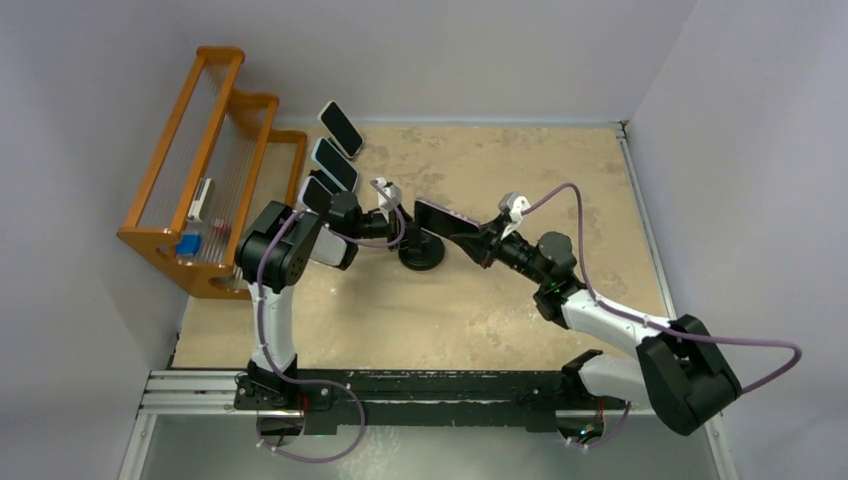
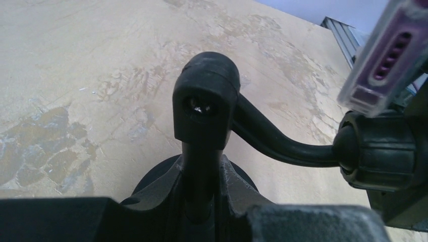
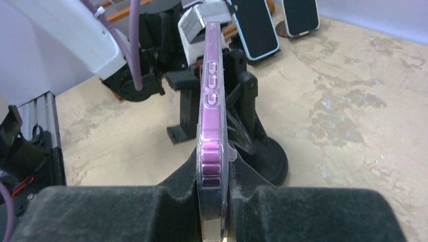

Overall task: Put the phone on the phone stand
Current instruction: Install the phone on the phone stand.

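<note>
The phone (image 1: 446,218), purple in a clear case, is held in the air by my right gripper (image 1: 483,241), which is shut on it. In the right wrist view the phone (image 3: 212,116) stands edge-on between the fingers, right in front of the black phone stand (image 3: 252,136). The stand (image 1: 422,252) sits on its round base at the table's middle. My left gripper (image 1: 392,222) is shut on the stand's upright post (image 2: 202,166). The stand's curved arm (image 2: 282,143) leads right to a ribbed joint (image 2: 383,151), and the phone's corner (image 2: 383,55) hangs just above that.
Three other phones (image 1: 335,160) stand in a row at the back left, behind my left arm. An orange wire rack (image 1: 210,170) with small items stands at the far left. The table's right edge has a metal rail (image 1: 640,220).
</note>
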